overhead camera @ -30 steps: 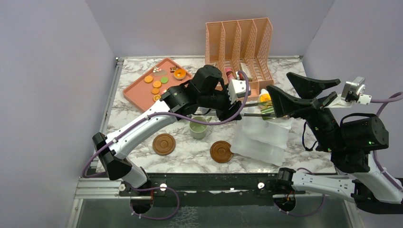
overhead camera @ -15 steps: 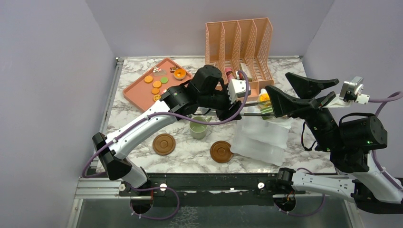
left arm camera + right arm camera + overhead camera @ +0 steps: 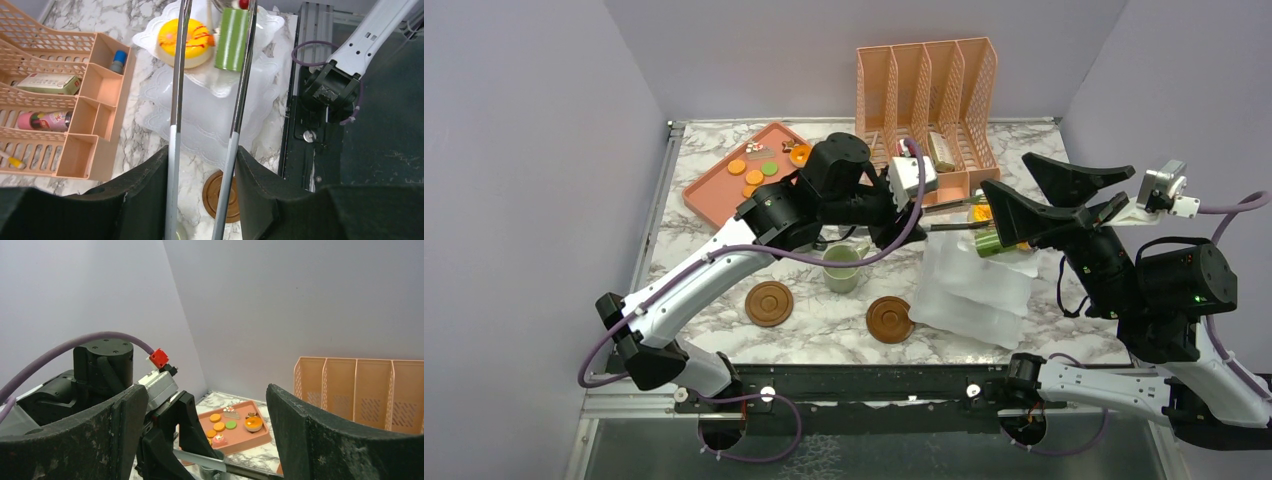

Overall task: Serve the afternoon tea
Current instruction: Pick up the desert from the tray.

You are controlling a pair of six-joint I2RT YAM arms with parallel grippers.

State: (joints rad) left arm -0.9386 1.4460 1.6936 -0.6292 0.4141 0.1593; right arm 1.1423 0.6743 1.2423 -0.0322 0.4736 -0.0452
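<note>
My left gripper (image 3: 902, 212) is shut on a pair of metal tongs (image 3: 172, 150), both arms pinched between its fingers. The tongs reach over a white tiered stand (image 3: 969, 295). On its top tier lie a yellow cake (image 3: 197, 40) and a green roll cake (image 3: 231, 40), the roll between the tong arms. A pale green mug (image 3: 842, 268) stands between two brown coasters (image 3: 769, 303) (image 3: 890, 319). Cookies (image 3: 754, 177) and a donut (image 3: 801, 154) lie on the pink tray (image 3: 714, 190). My right gripper (image 3: 1009, 172) hangs open above the stand, holding nothing.
An orange mesh organizer (image 3: 929, 95) stands at the back, with a pink bottle (image 3: 45, 121) and small items in its front compartments. The left arm (image 3: 105, 370) crosses low in front of my right gripper. Walls close in on three sides.
The left arm has risen a little, taking the tongs with it. The green roll cake now shows plainly on the stand's top tier. The right arm has held still.
</note>
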